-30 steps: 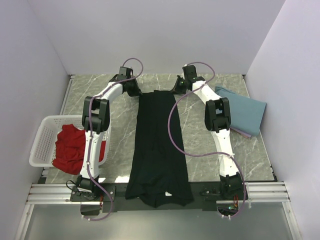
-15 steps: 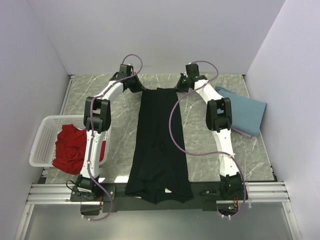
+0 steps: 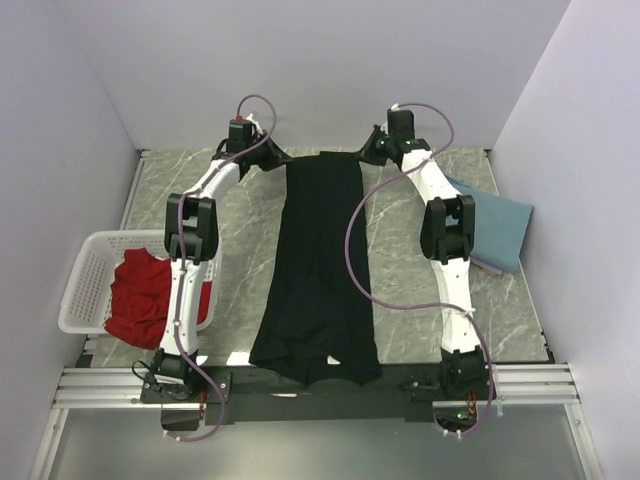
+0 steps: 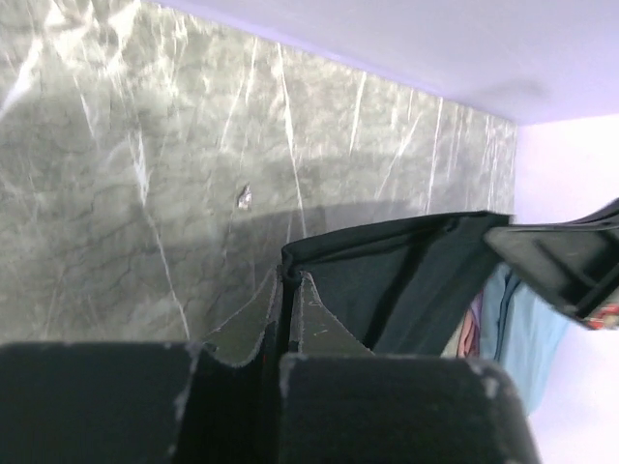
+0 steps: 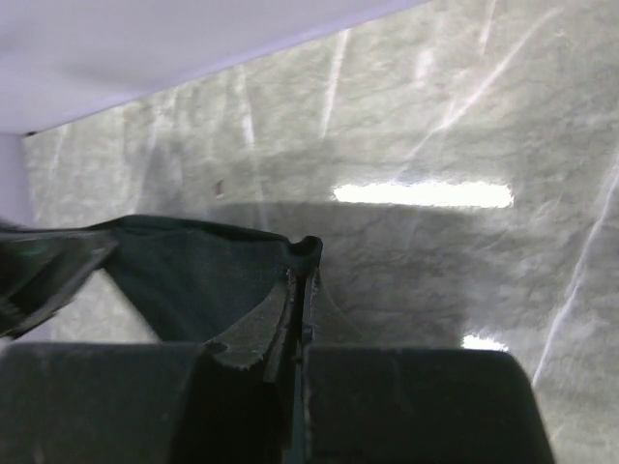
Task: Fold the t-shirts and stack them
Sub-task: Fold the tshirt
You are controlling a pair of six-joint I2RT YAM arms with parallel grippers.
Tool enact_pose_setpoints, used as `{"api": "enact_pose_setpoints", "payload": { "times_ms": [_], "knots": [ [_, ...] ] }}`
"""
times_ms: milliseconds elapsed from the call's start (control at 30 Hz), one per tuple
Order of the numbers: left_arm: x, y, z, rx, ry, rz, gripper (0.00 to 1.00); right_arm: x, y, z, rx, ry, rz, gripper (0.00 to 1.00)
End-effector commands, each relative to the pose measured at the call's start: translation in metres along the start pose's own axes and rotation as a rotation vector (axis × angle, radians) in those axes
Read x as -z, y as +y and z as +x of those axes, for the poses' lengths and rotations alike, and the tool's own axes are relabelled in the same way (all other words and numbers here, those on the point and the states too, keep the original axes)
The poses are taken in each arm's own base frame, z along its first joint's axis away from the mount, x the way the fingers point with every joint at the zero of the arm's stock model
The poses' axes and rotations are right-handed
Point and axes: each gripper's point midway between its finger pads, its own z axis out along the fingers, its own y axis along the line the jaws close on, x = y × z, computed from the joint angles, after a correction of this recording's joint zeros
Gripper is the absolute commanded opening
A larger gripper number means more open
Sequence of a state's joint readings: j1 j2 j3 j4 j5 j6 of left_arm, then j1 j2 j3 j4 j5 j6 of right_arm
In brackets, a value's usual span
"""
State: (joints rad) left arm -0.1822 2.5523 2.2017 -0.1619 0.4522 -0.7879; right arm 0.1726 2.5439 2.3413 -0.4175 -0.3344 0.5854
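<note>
The black t-shirt (image 3: 318,270) lies as a long narrow strip down the middle of the table, its near end over the front edge. My left gripper (image 3: 282,161) is shut on its far left corner (image 4: 288,274). My right gripper (image 3: 362,157) is shut on its far right corner (image 5: 308,247). Both hold the far edge lifted and stretched between them. The red t-shirt (image 3: 143,294) lies bunched in the basket. The dusty-blue t-shirt (image 3: 492,227) lies folded at the right, also showing in the left wrist view (image 4: 527,333).
The white latticed basket (image 3: 84,280) stands at the table's left edge. White walls close the back and both sides. The marble tabletop (image 3: 240,250) shows on both sides of the black shirt. A pale cloth edge (image 3: 486,268) peeks from under the blue shirt.
Both grippers have moved toward the back wall with the black shirt's far corners, pulling the shirt farther up the table and stretching it; its near end has slid back from the front edge.
</note>
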Motion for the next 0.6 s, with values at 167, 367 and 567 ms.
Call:
{"api": "enact_pose_setpoints", "payload": {
  "times_ms": [167,367,567],
  "knots": [
    [0.051,-0.044,0.003,-0.122,0.024,0.102,0.0,0.079,0.046,-0.01,0.097,-0.005,-0.096,0.0],
    [0.078,-0.054,0.014,-0.169,0.022,0.096,0.0,0.096,0.042,0.043,0.157,0.113,-0.083,0.0],
    [0.095,-0.061,0.034,-0.201,0.074,0.101,0.0,0.117,0.034,0.084,0.209,0.179,-0.039,0.0]
  ]
}}
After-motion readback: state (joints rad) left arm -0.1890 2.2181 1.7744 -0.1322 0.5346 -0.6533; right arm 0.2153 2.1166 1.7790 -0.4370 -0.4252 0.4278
